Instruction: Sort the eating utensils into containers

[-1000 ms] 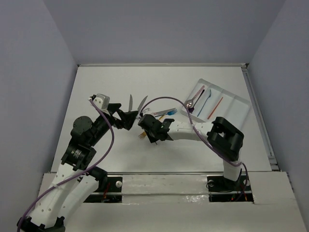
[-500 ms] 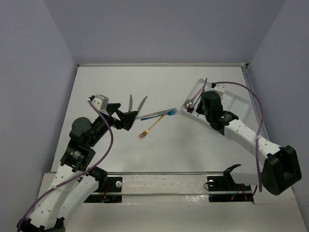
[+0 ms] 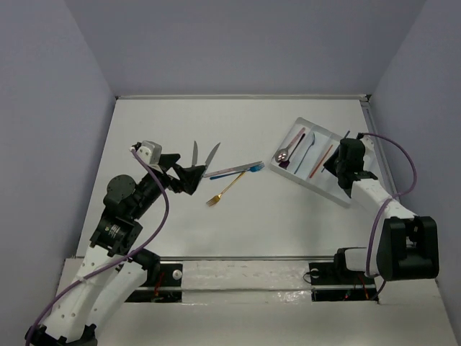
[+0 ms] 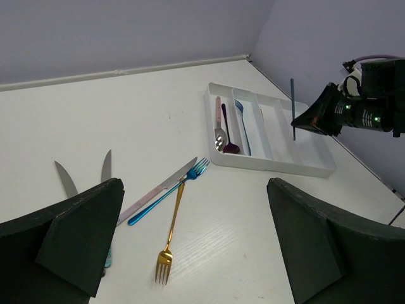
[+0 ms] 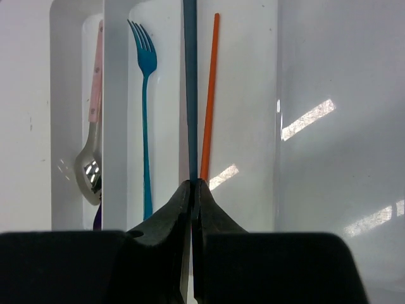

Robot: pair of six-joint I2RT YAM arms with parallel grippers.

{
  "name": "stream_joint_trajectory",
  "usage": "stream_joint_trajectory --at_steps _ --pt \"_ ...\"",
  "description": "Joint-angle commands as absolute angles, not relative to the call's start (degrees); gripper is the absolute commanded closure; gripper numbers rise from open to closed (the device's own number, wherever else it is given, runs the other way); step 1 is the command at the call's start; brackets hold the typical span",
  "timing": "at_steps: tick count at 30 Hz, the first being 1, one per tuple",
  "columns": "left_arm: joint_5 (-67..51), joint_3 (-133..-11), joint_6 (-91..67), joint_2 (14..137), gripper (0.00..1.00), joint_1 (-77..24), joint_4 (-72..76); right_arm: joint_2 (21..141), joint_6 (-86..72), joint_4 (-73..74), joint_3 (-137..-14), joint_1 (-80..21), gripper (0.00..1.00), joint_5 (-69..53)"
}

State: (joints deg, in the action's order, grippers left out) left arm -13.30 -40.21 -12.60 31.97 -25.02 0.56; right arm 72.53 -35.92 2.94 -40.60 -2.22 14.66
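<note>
placing step: right gripper [image 5: 192,183], jaws clamped on a dark-blue chopstick [image 5: 190,88] over the white tray [image 4: 297,162] beside the orange chopstick [image 5: 210,95], should next lower and release; left gripper [image 4: 193,190] jaws wide apart.

Plain white tray [image 4: 272,166] with a teal fork [image 5: 145,126], orange-red stick [image 5: 210,95], pink-handled silver spoon [image 5: 95,88], purple spoon [image 4: 225,123]. Out on the white table [image 4: 126,114]: gold fork [image 4: 172,231], blue fork [image 4: 158,202], silver-bladed knives [image 4: 65,179]. Also a slate-blue piece [image 5: 190,88].

The tray [image 4: 278,168] sits by the surface's [image 4: 126,114] right edge, spoons [image 4: 219,136] inside; knives [image 4: 105,166] and forks [image 4: 172,221] lie left of it, mid-surface.
</note>
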Motion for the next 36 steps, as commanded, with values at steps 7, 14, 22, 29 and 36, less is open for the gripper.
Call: stream_joint_trajectory --at_steps 7,14,22,29,36 --pt "-13.71 -41.75 -13.01 32.17 0.01 -24.79 3.08 77.25 -36.56 -3.96 -40.25 -0.70 0.86 9.67" --pt "-13.71 -41.84 -12.92 32.17 0.01 -24.79 3.08 76.30 -35.25 -2.82 -40.52 -0.18 0.56 9.93" --pt "-13.71 -41.75 -13.09 32.17 0.01 -24.79 3.16 71.63 -31.64 -2.20 -40.43 -0.18 0.47 2.92" --pt "-13.71 -41.75 -13.01 32.17 0.01 -24.79 3.25 74.95 -30.67 2.99 -45.51 -22.71 0.42 6.23" --pt "-14.15 -41.66 -13.10 32.17 0.01 -24.26 3.43 85.41 -33.84 4.30 -51.23 -37.60 0.40 15.20"
